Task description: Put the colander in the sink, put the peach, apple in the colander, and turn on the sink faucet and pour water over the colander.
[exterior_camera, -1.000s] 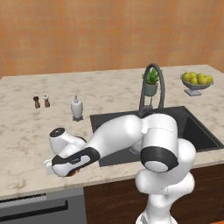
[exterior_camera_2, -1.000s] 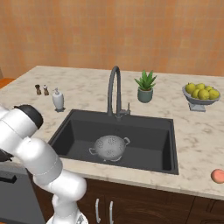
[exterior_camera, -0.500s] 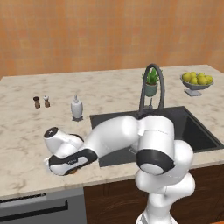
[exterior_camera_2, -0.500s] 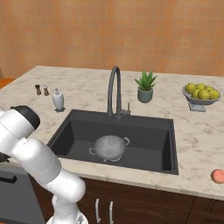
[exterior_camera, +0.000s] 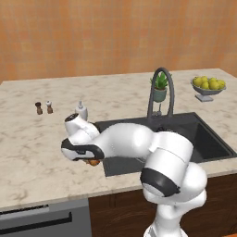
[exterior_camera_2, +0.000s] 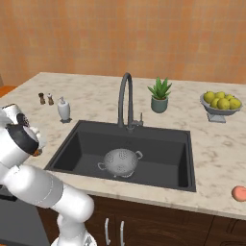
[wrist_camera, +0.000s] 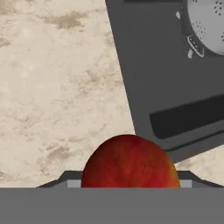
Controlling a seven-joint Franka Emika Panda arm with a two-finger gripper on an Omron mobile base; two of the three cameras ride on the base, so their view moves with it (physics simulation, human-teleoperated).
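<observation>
Your gripper [exterior_camera: 94, 161] pinches the round red apple [wrist_camera: 130, 161] over the counter; next, carry it right to the perforated silver colander [exterior_camera_2: 121, 161].

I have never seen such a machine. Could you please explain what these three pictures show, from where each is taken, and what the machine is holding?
This is a white robot arm in a computer-drawn kitchen. Two pictures come from cameras behind the arm, one on its left side and one on its right. The third camera sits on the hand and looks along the gripper.

The gripper is low over the marble counter, left of the sink, and it seems closed on the apple. The colander already lies in the sink, under the sink faucet. The peach waits on the counter at the right. Also there: a bowl of lemons, a small plant, a soap bottle and two little shakers.
</observation>
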